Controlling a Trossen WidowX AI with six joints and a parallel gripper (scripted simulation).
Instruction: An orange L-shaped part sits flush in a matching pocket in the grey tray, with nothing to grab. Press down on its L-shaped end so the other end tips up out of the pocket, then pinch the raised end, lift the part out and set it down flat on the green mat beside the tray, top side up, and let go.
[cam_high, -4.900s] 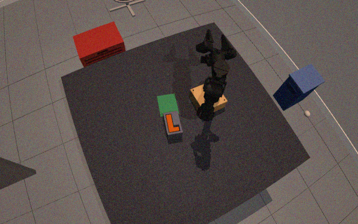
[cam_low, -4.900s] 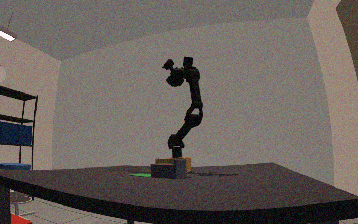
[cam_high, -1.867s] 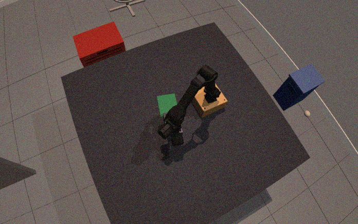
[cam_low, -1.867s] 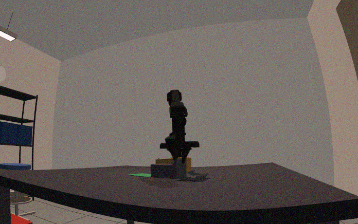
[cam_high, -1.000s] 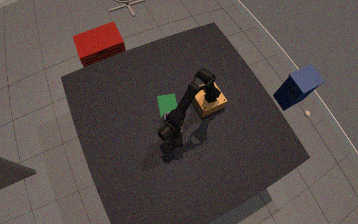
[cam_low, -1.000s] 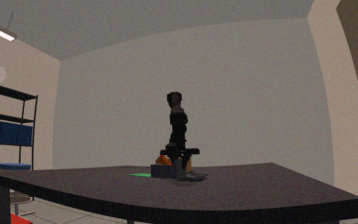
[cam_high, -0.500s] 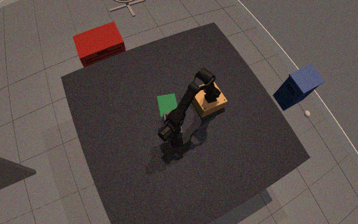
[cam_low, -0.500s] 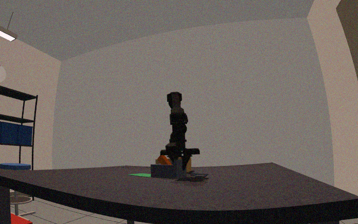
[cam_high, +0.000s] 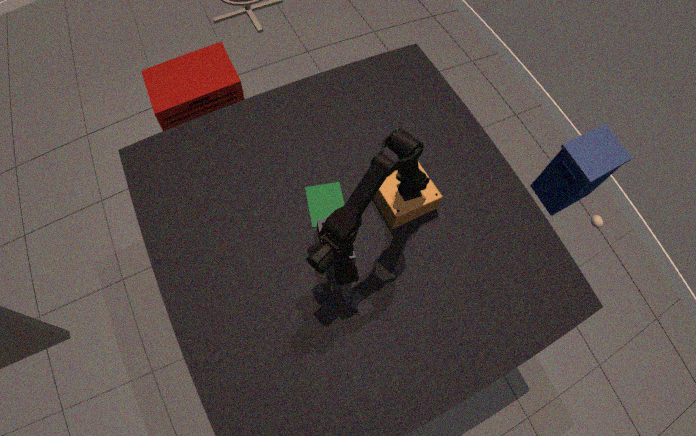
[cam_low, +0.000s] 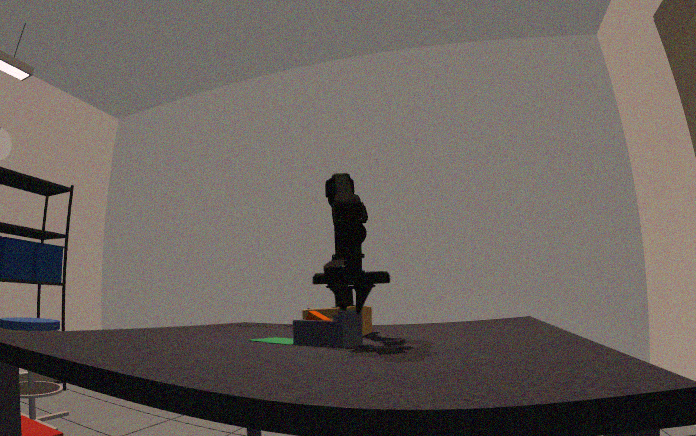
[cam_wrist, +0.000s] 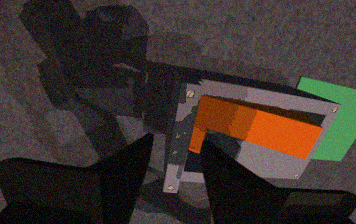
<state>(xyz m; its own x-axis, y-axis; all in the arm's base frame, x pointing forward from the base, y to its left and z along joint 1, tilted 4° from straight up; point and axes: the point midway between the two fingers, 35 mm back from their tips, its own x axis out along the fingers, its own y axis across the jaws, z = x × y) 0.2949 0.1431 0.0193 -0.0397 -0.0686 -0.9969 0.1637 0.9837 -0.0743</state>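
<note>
Part (cam_wrist: 252, 127) sits tipped in the tray (cam_wrist: 280, 162), long end raised; my pincer (cam_wrist: 172, 165) hangs above, half-spread, pinching nothing.

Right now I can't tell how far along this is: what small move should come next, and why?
Probably shift the claw over the raised end and close. The orange part sits tilted, one end up out of the grey tray, and the claw holds nothing, jaws partly open.

Arm (cam_high: 359, 197): folding over at the elbow, wrist hanging straight down.
End effector (cam_wrist: 172, 165): pointing downward, fingers standing partly apart, gripping nothing.
</note>
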